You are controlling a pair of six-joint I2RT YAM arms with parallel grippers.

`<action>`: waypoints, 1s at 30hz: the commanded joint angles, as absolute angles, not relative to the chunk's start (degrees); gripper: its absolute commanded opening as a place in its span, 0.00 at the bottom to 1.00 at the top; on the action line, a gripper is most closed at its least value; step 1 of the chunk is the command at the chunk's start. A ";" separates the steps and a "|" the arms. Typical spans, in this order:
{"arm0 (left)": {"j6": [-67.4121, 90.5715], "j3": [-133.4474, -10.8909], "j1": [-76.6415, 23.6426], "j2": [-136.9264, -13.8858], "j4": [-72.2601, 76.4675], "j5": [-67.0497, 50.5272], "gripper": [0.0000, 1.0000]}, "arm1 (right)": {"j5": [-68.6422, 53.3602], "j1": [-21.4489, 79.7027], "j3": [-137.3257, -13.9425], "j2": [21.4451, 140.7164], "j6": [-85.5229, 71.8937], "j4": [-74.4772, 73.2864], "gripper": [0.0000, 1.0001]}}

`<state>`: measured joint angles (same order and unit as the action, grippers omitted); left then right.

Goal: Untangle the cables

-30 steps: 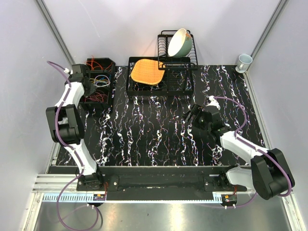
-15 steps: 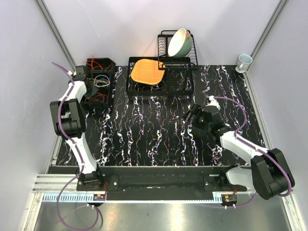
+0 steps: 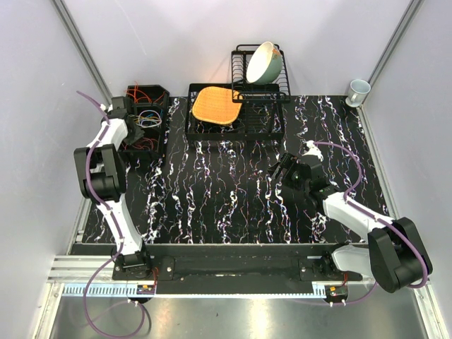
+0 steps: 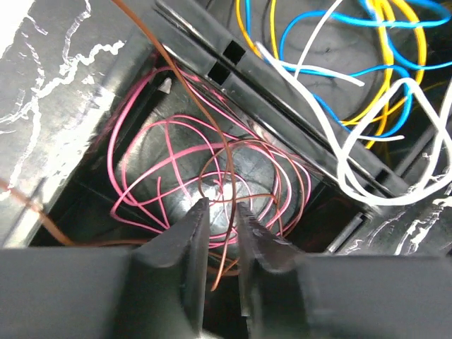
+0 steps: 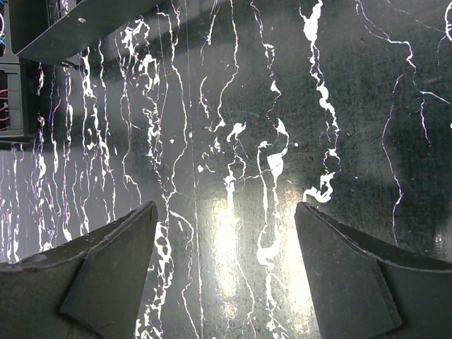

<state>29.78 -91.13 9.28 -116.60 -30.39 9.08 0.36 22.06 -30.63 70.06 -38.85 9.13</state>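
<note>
- Cables (image 3: 146, 119) are nowhere close to the right gripper (image 5: 226, 282), the nearer of our two. It hangs over the bare marbled table (image 5: 233, 106) with its jaws spread wide and nothing between them, just as it was a second ago.
- Farther out, our left arm has folded its elbow in and settled the wrist over the black bin (image 3: 161, 93). It has not shifted for the last half second.
- What has just changed is at the left gripper (image 4: 222, 212): its jaws, shut a moment ago, now stand a narrow gap apart.
- A brown wire (image 4: 227, 152) runs down through that gap and is thinner than the gap itself. We judge it loose rather than pinched, so this is either a let-go just beginning or a regrip.
- Just beneath and beyond the fingertips, a pink coil (image 4: 110, 159) lies on the floor of the same compartment. The brown wire crosses over it, so those two are not yet separated.
- Past the divider (image 4: 282, 120), blue, yellow and white wires (image 4: 304, 70) loop over one another in the next compartment, untouched by our left jaws.
</note>
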 commanded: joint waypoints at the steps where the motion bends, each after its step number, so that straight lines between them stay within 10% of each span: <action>1: 29.44 -92.20 9.05 -108.90 -29.53 12.04 0.32 | 0.09 21.71 -32.96 70.31 -38.06 9.93 0.85; 11: 27.78 -90.44 8.35 -98.11 -31.99 9.93 0.99 | 0.18 21.80 -33.13 70.57 -37.97 9.93 0.84; 30: 22.06 -63.92 -6.32 -73.22 -41.31 1.23 0.99 | 0.18 21.80 -34.63 72.33 -37.71 8.97 0.84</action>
<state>23.86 -69.65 -3.97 -79.31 -39.88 3.46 0.36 22.06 -31.75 71.26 -38.79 8.67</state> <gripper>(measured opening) 0.987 0.844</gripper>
